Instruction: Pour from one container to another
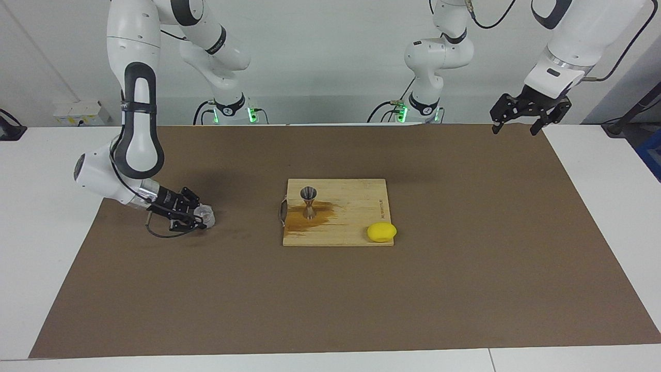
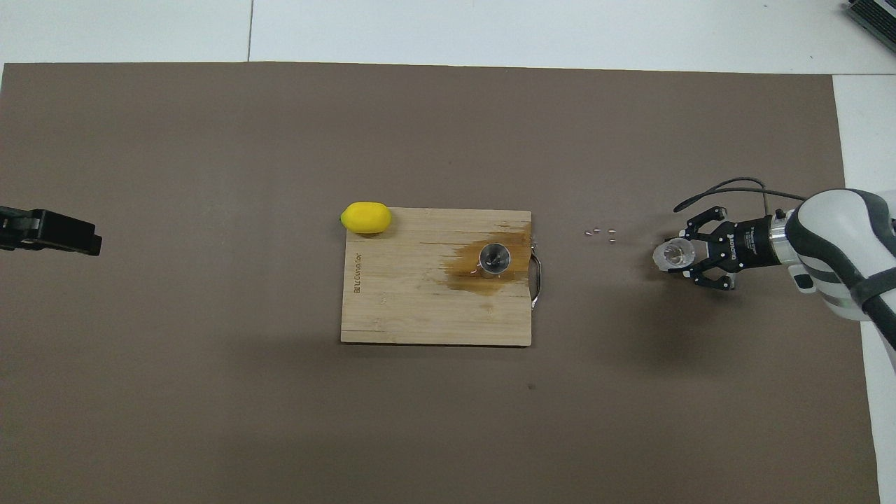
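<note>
The small clear glass cup (image 1: 205,215) stands upright low at the mat, toward the right arm's end of the table. My right gripper (image 1: 198,217) reaches in slanting down and is shut on it; the cup (image 2: 673,255) sits at its fingertips (image 2: 689,256) in the overhead view. The silvery hourglass jigger (image 1: 309,202) stands upright on the wooden cutting board (image 1: 356,227), in a brown wet stain (image 2: 483,269). The jigger (image 2: 495,257) is well apart from the cup. My left gripper (image 1: 518,125) waits open, raised over the mat's edge at the left arm's end (image 2: 52,233).
A yellow lemon (image 1: 381,232) lies at the board's corner farthest from the robots, toward the left arm's end. A few small pale bits (image 2: 600,233) lie on the brown mat (image 2: 210,392) between the board's metal handle (image 2: 537,280) and the cup.
</note>
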### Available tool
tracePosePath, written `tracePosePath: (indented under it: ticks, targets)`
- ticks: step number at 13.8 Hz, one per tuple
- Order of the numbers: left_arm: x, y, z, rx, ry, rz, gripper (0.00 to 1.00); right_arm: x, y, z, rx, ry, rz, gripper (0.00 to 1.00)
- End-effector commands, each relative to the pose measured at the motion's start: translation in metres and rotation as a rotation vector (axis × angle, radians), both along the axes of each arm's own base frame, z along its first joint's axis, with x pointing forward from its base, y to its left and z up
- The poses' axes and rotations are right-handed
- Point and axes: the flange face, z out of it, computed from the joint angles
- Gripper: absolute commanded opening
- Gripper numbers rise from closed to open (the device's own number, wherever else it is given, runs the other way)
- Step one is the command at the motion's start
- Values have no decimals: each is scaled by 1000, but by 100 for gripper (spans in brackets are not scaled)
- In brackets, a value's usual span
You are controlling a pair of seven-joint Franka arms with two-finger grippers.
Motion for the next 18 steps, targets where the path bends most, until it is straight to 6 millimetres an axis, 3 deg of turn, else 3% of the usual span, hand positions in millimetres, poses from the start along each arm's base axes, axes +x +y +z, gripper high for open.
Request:
tracePosePath:
  ticks: [1, 4, 8, 12, 15, 18]
  targets:
    - [-4, 2, 1, -2, 8, 1, 100, -14, -26, -2, -3, -47, -27, 100]
    - [-4, 2, 1, -2, 8, 1, 100, -23, -51, 3, -35, -55, -25, 100]
    - [-4, 2, 1, -2, 8, 1, 100, -17, -52, 65, -192, -156, 156, 100]
    - [-4, 2, 1, -2, 8, 1, 100, -3, 8, 105, -262, -311, 489, 100]
    - [-4, 2, 1, -2, 8, 1, 100, 4, 78, 135, -437, -364, 904, 100]
    - [-4, 2, 1, -2, 8, 1, 100, -4, 123, 175, -544, -394, 1104, 100]
